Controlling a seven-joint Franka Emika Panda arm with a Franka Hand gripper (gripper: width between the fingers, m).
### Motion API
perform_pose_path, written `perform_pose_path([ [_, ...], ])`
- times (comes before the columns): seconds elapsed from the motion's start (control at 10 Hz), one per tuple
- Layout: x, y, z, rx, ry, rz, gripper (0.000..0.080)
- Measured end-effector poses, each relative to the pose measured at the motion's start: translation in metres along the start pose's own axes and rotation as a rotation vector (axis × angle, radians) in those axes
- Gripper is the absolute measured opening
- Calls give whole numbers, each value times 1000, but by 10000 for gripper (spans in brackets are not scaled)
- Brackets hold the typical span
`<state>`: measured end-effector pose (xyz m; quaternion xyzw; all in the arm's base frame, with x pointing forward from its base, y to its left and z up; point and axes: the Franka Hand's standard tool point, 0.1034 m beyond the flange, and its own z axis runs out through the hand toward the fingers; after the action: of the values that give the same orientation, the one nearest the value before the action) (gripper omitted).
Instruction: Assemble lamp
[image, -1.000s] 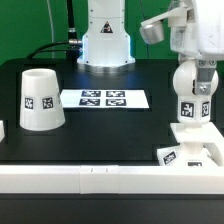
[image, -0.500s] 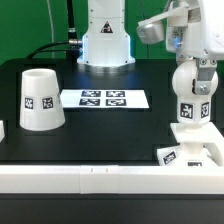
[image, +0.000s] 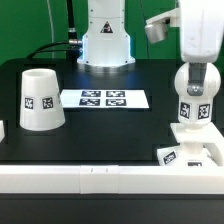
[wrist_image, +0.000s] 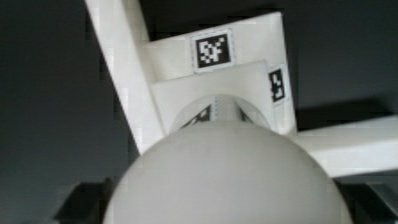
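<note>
The white bulb (image: 194, 100) stands upright on the flat square base (image: 190, 153) at the exterior view's front right, its tagged neck down and its round head up. My gripper (image: 197, 64) is straight above the head, jaws closed on it, with a finger on either side of its top. In the wrist view the bulb's head (wrist_image: 222, 170) fills the near part, dark fingertips (wrist_image: 80, 203) flank it, and the tagged base (wrist_image: 228, 70) lies beneath. The large tapered shade (image: 40, 98) stands mouth down at the exterior view's left, far from the gripper.
The marker board (image: 103, 99) lies flat in the middle of the black table. A raised white rail (image: 100, 178) runs along the table's front edge, right by the base. The robot's white pedestal (image: 105, 40) stands at the back.
My gripper's jaws have closed on the bulb's head. The bulb has stayed upright on the base, and the shade has not moved.
</note>
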<state>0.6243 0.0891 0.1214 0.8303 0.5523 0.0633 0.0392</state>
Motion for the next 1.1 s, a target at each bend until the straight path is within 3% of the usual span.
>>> perform_pose_path([
  [0.4,2,3,1,16,3,425,577],
  [1.1,2,3,1,21,6,792,577],
])
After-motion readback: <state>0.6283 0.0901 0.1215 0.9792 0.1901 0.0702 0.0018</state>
